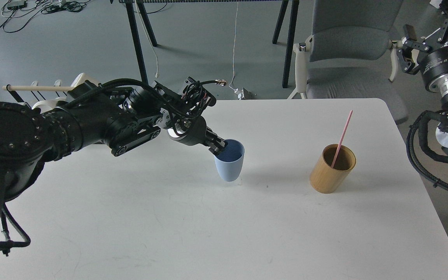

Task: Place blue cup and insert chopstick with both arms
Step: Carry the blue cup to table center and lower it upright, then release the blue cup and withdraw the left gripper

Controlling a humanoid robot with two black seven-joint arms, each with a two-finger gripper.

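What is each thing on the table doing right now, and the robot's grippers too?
Blue cup: upright on the table, empty, held at its rim.
Left gripper: shut on the blue cup's rim, one finger inside.
Chopstick: leaning in the wooden cup.
Wooden cup: upright, not held.
Right gripper: raised beside the table, holding nothing; open.

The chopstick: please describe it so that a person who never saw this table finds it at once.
On the white table, look right of the blue cup to the tan wooden cup. The chopstick leans inside it, sticking out above the rim. It is the only thin pink stick there.
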